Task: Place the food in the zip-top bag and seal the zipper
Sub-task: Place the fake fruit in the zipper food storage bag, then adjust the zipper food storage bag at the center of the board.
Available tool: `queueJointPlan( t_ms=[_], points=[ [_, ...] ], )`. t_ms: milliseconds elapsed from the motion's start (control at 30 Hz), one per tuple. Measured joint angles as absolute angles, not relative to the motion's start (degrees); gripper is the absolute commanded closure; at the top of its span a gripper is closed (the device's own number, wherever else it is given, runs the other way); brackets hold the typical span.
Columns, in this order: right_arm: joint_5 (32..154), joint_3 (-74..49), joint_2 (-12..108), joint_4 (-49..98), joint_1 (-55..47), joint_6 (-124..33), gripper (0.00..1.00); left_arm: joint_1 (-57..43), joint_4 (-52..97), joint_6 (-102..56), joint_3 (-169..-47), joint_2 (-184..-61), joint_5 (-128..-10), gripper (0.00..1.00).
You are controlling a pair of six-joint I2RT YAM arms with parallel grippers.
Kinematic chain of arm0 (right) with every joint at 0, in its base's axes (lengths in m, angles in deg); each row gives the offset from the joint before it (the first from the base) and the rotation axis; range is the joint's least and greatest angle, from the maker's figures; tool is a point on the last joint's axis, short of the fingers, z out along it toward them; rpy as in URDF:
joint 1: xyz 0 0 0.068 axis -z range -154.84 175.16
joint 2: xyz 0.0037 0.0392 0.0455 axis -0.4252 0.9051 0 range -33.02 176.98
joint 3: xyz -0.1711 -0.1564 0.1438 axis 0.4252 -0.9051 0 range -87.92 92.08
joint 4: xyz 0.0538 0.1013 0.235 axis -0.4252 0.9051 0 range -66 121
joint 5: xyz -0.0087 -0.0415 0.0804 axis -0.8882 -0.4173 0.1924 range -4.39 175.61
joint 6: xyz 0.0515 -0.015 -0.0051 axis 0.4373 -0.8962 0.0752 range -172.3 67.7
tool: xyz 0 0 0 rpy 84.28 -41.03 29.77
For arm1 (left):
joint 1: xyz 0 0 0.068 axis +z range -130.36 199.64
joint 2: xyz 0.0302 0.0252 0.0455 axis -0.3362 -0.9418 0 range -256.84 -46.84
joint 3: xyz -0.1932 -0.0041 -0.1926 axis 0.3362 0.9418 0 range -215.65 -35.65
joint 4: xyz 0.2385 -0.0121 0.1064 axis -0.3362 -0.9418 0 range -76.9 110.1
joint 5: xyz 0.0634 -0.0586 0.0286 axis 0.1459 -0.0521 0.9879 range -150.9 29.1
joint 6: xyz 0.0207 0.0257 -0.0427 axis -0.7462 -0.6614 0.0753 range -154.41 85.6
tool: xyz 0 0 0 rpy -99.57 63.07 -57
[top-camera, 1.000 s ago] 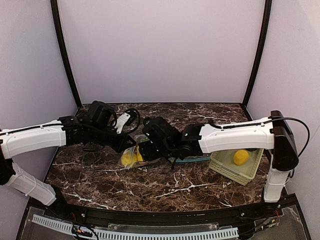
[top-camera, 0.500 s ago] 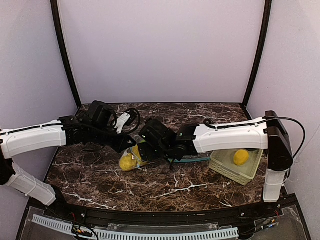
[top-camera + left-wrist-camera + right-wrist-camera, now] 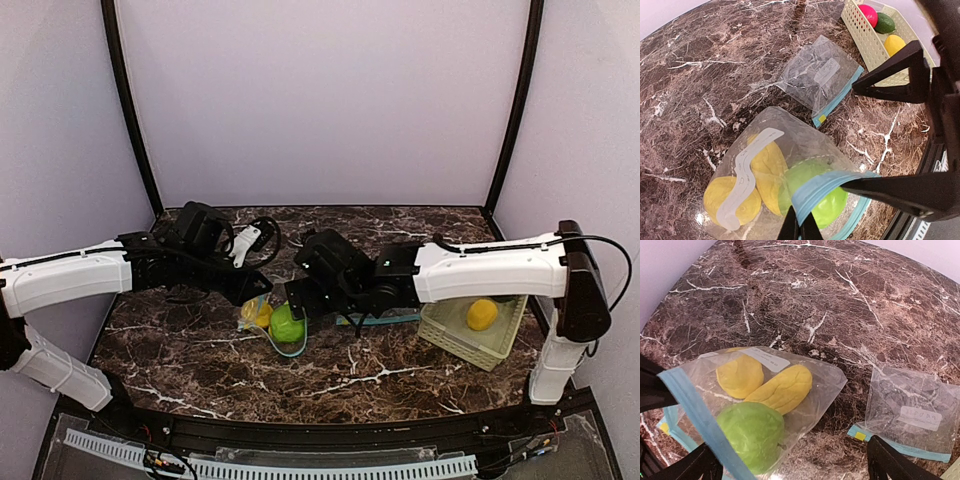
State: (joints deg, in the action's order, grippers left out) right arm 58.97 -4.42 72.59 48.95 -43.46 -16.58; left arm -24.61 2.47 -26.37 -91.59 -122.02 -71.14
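Dark marble table, seen from above: the left gripper pinches the rim of the zip-top bag, and the right gripper hangs just beside it. Left wrist view: its fingertips are pressed together on the blue zipper strip. Right wrist view: the right gripper's jaws stand spread wide, holding nothing, over the bag, which contains the light green ball and 2 yellow pieces.

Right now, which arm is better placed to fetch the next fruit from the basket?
Right. The right fingers stand open and free, and the basket with three fruits lies on that side. The left fingers are shut on the bag, at its zipper edge, holding it open.
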Motion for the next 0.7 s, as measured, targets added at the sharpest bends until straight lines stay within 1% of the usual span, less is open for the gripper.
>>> queueJointPlan(
  t_ms=[133,267,467,600,700],
  points=[
    [61.2,-8.5,66.4,48.1,-43.3,-15.2,0.14,-24.6,2.5,-26.5,-91.6,-122.0,-71.1,0.99],
    [64.5,-13.3,62.8,45.7,-43.3,-13.7,0.2,-24.6,2.5,-26.5,-91.6,-122.0,-71.1,0.99],
    [69.7,-18.8,62.4,42.2,-43.5,-13.1,0.29,-24.6,2.5,-26.5,-91.6,-122.0,-71.1,0.99],
    [72.0,-19.2,62.8,40.1,-43.6,-12.8,0.35,-24.6,2.5,-26.5,-91.6,-122.0,-71.1,0.99],
    [72.8,-19.0,63.8,38.7,-43.7,-12.5,0.42,-24.6,2.5,-26.5,-91.6,-122.0,-71.1,0.99]
  ],
)
